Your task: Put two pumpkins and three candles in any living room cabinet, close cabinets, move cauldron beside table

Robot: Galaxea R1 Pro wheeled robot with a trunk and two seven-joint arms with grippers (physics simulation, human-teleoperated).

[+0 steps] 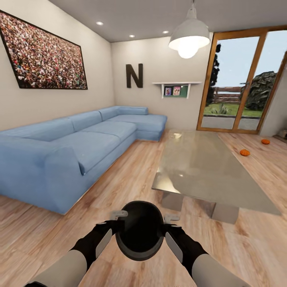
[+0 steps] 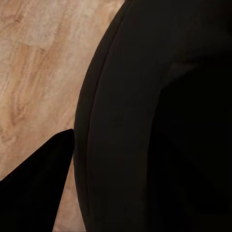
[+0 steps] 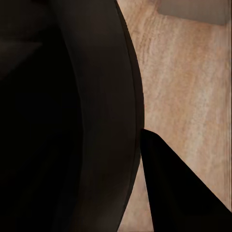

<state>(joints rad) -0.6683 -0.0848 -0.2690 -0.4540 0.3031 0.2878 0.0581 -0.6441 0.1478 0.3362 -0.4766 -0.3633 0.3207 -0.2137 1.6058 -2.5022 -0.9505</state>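
The black round cauldron point(image 1: 140, 233) hangs in front of me above the wood floor, mouth tilted toward the head camera. My left gripper point(image 1: 116, 223) grips its left rim and my right gripper point(image 1: 169, 225) its right rim, both shut on it. In the left wrist view the cauldron's wall point(image 2: 145, 121) sits close beside a dark finger point(image 2: 34, 193); the right wrist view has the same wall point(image 3: 72, 121) and finger point(image 3: 183, 193). The glassy grey table point(image 1: 207, 167) stands just ahead to the right. Two orange pumpkins point(image 1: 244, 152) point(image 1: 265, 141) lie on the floor beyond it. The candles and cabinet are out of view.
A blue corner sofa point(image 1: 71, 147) runs along the left wall. A wood-framed glass door point(image 1: 239, 83) is at the far right, and a pendant lamp point(image 1: 189, 38) hangs over the table. Open plank floor point(image 1: 131, 175) lies between sofa and table.
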